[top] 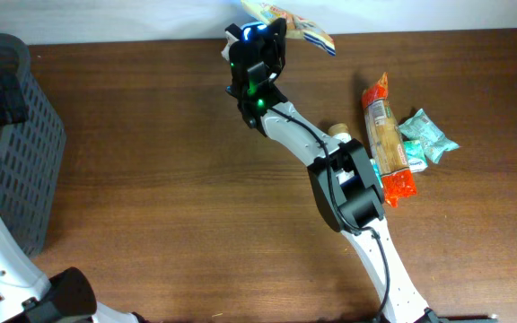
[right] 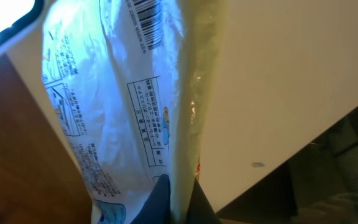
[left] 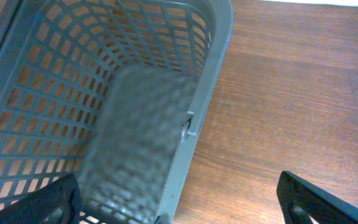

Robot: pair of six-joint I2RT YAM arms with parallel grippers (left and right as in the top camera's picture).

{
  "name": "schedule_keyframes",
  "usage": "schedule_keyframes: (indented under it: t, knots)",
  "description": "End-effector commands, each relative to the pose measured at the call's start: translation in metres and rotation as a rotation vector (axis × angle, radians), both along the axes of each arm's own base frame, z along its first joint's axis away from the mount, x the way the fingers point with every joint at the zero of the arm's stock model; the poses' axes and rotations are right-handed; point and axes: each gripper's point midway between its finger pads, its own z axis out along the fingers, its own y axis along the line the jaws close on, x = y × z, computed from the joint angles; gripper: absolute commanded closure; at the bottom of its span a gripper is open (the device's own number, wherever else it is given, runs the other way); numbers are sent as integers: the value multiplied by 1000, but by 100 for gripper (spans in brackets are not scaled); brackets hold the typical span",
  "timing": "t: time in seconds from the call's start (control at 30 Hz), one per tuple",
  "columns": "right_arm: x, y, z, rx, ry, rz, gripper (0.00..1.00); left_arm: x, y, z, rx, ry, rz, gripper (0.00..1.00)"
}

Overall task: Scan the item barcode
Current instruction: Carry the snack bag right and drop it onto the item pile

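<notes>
Dark wood tabletop (top: 151,206): well right of the grey basket (top: 16,135), the right gripper (top: 267,36) pinches a packet of wipes by its edge, barcode (right: 146,22) showing. It looks light, crinkly and slippery. The left gripper (left: 179,208) gapes wide above the basket.

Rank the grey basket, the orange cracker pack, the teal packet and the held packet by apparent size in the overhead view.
1. grey basket, even cut off by the frame
2. orange cracker pack
3. teal packet
Unranked: held packet, partly hidden and held up, possibly nearer the camera.
</notes>
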Motion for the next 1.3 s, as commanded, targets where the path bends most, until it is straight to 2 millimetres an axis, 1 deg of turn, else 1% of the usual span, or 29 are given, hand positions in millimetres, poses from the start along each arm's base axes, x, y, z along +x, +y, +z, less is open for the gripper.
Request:
schedule_keyframes:
  t: [0.0, 0.07, 0.1, 0.13, 0.17, 0.2, 0.23, 0.3, 0.37, 0.4, 0.43, 0.47, 0.5, 0.53, 0.57, 0.67, 0.7, 0.73, 0.77, 0.8, 0.87, 0.97, 1.03, 1.07, 1.1, 1.13, 1.17, 1.23, 1.27]
  knots:
    - [-18, -15, 78, 185, -111, -39, 96, -2, 1, 3, -7, -13, 14, 1]
    - [-36, -25, 108, 330, -121, -55, 96, -2, 1, 3, -7, -13, 14, 1]
    - [-45, -29, 119, 379, -120, -60, 96, -2, 1, 3, -7, -13, 14, 1]
    - [-63, -35, 135, 455, -111, -71, 96, -2, 1, 3, -7, -13, 14, 1]
    - [-75, -37, 144, 500, -96, -67, 96, -2, 1, 3, -7, -12, 14, 1]
    - [-90, -36, 146, 564, -47, -50, 96, -2, 1, 3, -7, -13, 14, 1]
    - [-111, -32, 145, 688, 49, -4, 96, -2, 1, 3, -7, -12, 14, 1]
    - [-143, -20, 140, 900, 203, 55, 96, -2, 1, 3, -7, -13, 14, 1]
    - [-178, -13, 136, 1174, 350, 52, 96, -2, 1, 3, -7, -13, 14, 1]
    - [-192, -11, 134, 1266, 425, 46, 96, -2, 1, 3, -7, -12, 14, 1]
    - [-213, -8, 131, 1363, 567, 62, 96, -2, 1, 3, -7, -13, 14, 1]
    - [-228, -11, 128, 1432, 677, 66, 96, -2, 1, 3, -7, -12, 14, 1]
    - [-237, -15, 125, 1479, 749, 55, 96, -2, 1, 3, -7, -12, 14, 1]
    - [-243, -33, 119, 1549, 816, 2, 96, -2, 1, 3, -7, -13, 14, 1]
    - [-244, -50, 113, 1585, 838, -50, 96, -2, 1, 3, -7, -12, 14, 1]
    - [-238, -118, 90, 1669, 816, -268, 96, -2, 1, 3, -7, -12, 14, 1]
    - [-234, -144, 77, 1684, 799, -364, 96, -2, 1, 3, -7, -12, 14, 1]
    - [-232, -164, 65, 1704, 793, -439, 96, -2, 1, 3, -7, -12, 14, 1]
    - [-229, -178, 54, 1718, 788, -489, 96, -2, 1, 3, -7, -13, 14, 1]
    - [-226, -190, 39, 1739, 808, -525, 96, -2, 1, 3, -7, -13, 14, 1]
    - [-225, -203, 6, 1775, 872, -579, 96, -2, 1, 3, -7, -13, 14, 1]
    - [-226, -229, -51, 1807, 886, -699, 96, -2, 1, 3, -7, -13, 14, 1]
    - [-233, -241, -73, 1823, 890, -763, 96, -2, 1, 3, -7, -12, 14, 1]
    - [-237, -246, -78, 1831, 890, -787, 94, -2, 1, 3, -7, -12, 14, 1]
    - [-240, -254, -79, 1828, 879, -813, 79, -2, 1, 3, -7, -13, 14, 1]
    - [-243, -258, -79, 1835, 873, -828, 45, -2, 1, 3, -7, -12, 14, 1]
    - [-244, -261, -77, 1847, 862, -850, 30, -2, 1, 3, -7, -12, 14, 1]
    - [-245, -260, -66, 1853, 859, -851, 24, -2, 1, 3, -7, -13, 14, 1]
    - [-244, -257, -54, 1848, 854, -832, 24, -2, 1, 3, -7, -12, 14, 1]
